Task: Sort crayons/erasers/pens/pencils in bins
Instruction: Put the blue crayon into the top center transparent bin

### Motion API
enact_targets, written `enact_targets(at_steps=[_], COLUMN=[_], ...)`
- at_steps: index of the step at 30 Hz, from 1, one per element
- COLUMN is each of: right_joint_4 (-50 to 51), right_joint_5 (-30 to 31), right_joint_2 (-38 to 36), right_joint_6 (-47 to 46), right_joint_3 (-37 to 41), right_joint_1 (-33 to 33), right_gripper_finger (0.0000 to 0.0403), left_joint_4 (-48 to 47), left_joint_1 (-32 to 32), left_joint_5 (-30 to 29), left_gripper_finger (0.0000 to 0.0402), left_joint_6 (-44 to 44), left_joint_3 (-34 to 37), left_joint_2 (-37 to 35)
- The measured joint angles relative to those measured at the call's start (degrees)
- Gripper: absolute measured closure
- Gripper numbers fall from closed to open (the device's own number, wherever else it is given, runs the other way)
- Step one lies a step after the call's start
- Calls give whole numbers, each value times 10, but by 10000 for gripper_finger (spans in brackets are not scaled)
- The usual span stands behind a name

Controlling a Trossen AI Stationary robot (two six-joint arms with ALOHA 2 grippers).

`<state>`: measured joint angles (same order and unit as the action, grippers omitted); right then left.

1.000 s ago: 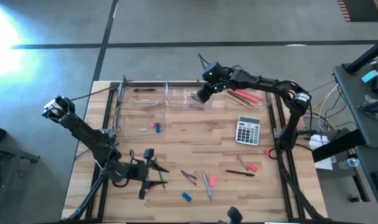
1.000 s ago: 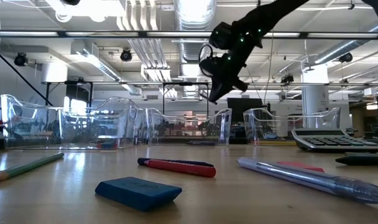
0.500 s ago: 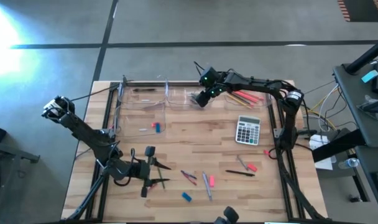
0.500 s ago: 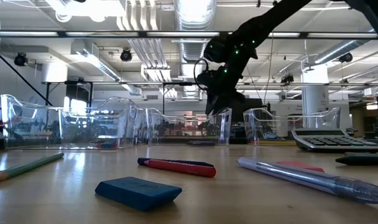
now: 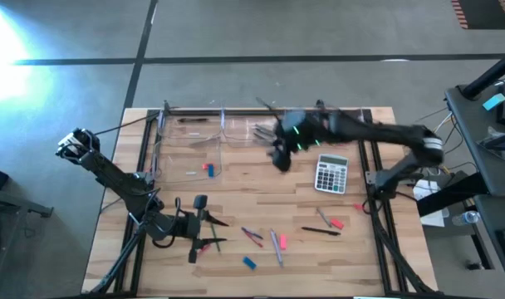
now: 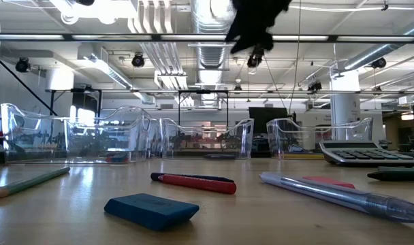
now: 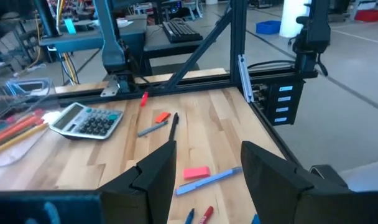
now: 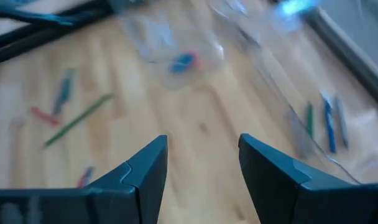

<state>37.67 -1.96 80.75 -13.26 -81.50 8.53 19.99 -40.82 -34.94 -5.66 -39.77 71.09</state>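
My right gripper [image 5: 279, 156] [image 8: 202, 140] hangs open and empty, high above the table [image 6: 251, 30], just on the near side of the far row of clear bins [image 5: 240, 129]. One bin [image 5: 327, 129] holds pencils, another [image 5: 193, 166] pink and blue erasers [image 8: 183, 62]. My left gripper [image 5: 209, 232] [image 7: 209, 149] waits open near the table's near left. Loose on the wood lie a blue eraser [image 5: 249, 262] [image 6: 151, 209], a pink eraser [image 5: 336, 223] [image 7: 196, 172], pens [image 5: 276, 247] and a green pencil [image 6: 30, 182].
A grey calculator [image 5: 330, 173] [image 7: 86, 119] lies at the right, near the pencil bin. A black pen [image 5: 319, 231] and a red pen [image 6: 193, 182] lie toward the near edge. Dark frame rails [image 5: 370, 166] run along the table's sides.
My right gripper first dipped toward the middle far bin, then rose quickly and swung toward the table's near edge; it now shows blurred and high. My left arm has kept still.
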Motion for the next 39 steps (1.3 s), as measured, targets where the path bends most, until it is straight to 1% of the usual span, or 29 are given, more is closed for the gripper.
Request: enact_targets(at_steps=[4, 5, 6, 7, 9, 12, 13, 15, 17, 19, 23, 28, 31, 35, 39], right_joint_4=[-68, -89, -110, -134, -194, -326, -376, -470, -556, -630, -708, -710, -711, -710, -708], right_joint_5=[141, 168, 191, 212, 255, 315, 331, 352, 367, 369, 371, 366, 366, 360, 360], right_joint_2=[-71, -84, -97, -108, -124, -130, -130, -123, -114, -105, -99, -108, -111, -113, -127], right_joint_6=[-12, -18, -23, -31, -55, -60, -43, 12, 61, 87, 117, 144, 163, 198, 221], right_joint_3=[65, 88, 110, 134, 186, 259, 281, 318, 351, 379, 413, 423, 423, 423, 420], right_joint_1=[-162, -201, -239, -276, -343, -425, -446, -477, -496, -500, -498, -494, -494, -494, -494], right_gripper_finger=[216, 216, 216, 216, 216, 216, 216, 216, 216, 216, 216, 216, 216, 216, 216], left_joint_4=[0, -8, -41, -99, -240, -439, -488, -539, -555, -556, -566, -569, -565, -566, -567], left_joint_1=[0, 0, 0, 2, 5, 8, 9, 9, 9, 10, 16, 24, 39, 58, 60], left_joint_5=[0, 2, 11, 24, 36, 41, 48, 81, 123, 163, 231, 284, 296, 327, 362], left_gripper_finger=[235, 235, 235, 235, 235, 235, 235, 235, 235, 235, 235, 235, 235, 235, 235], left_joint_6=[-33, -55, -77, -103, -183, -295, -313, -320, -320, -325, -338, -346, -345, -341, -335], left_joint_3=[5, 7, 4, -5, -39, -103, -121, -144, -159, -160, -141, -118, -116, -113, -113], left_joint_2=[0, 0, -1, -4, -7, -1, 5, 18, 27, 36, 68, 120, 146, 173, 188])
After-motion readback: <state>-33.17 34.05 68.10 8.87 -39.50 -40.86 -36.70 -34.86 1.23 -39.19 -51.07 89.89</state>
